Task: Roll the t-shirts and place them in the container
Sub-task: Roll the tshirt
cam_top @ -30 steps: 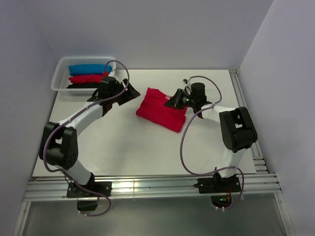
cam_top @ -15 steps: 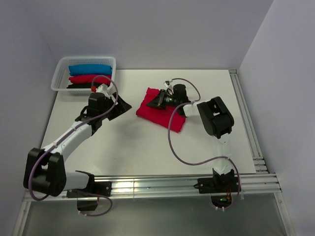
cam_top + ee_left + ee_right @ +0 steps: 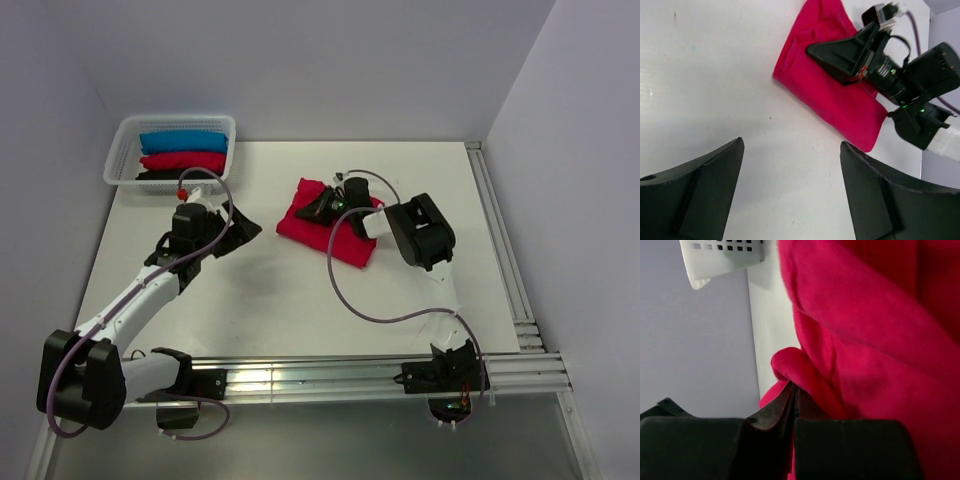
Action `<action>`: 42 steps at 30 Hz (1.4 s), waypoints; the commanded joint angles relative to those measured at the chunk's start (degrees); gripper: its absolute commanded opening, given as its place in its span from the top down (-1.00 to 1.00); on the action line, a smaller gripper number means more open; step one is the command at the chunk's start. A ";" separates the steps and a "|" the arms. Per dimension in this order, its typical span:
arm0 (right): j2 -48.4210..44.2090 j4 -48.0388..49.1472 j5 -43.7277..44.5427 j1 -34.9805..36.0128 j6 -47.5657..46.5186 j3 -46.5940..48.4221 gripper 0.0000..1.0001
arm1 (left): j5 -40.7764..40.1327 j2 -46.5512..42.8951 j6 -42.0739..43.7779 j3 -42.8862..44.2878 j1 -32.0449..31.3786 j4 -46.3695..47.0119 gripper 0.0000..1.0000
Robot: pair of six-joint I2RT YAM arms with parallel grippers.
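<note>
Seeing a crimson t-shirt (image 3: 325, 228) lying as a folded, slightly rumpled oblong on the white tabletop (image 3: 300, 300), a little beyond the middle and running slantwise from far left to near right. Noting soft creases running along its length, and one small lump of cloth bunching up at its far-left edge. Finding the right hand (image 3: 318, 207) reaching across the shirt from the right side, lying low over the cloth, with its fingers pressing fully together and touching the cloth by that bunched fold with their tips. Finding the right forearm and wrist bending back over the shirt and hiding part of its far edge from above. Spotting the left hand (image 3: 238, 228) hanging over bare tabletop to the left of the shirt, near it but apart from it, fingers spreading wide and gripping nothing, with the left arm stretching out slantwise from the near-left corner. Seeing a white plastic basket (image 3: 120, 160) sitting at the far-left corner, holding three rolled shirts side by side: a blue roll (image 3: 183, 141) farthest back, a red roll (image 3: 183, 160) in the middle, a black roll (image 3: 160, 175) nearest. Noticing a purple cable (image 3: 345, 295) looping down from the right arm over the tabletop, just beside the shirt's near-right end.
</note>
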 commanded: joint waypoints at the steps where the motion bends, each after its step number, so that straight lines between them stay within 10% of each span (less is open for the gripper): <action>1: -0.74 -1.97 0.80 0.31 -0.23 3.89 0.99 | -0.43 -1.79 0.83 -0.96 0.23 0.54 -0.66; 10: -17.25 -10.60 -2.02 0.22 -11.49 -1.08 0.60 | 2.38 -0.30 -0.22 -3.16 0.15 4.93 -0.68; 19: -33.60 -4.03 -3.68 -4.52 -12.47 -22.97 0.94 | 4.14 2.25 -0.57 -3.60 -0.91 9.24 -0.67; 27: -23.70 16.53 -9.93 -10.23 -2.46 -32.22 0.99 | 4.32 3.22 -1.36 -3.60 -2.67 10.82 -0.67; 42: -24.90 13.67 -7.56 -10.06 -0.94 -30.90 1.00 | 2.65 3.31 -0.75 -2.46 -3.63 9.42 -0.67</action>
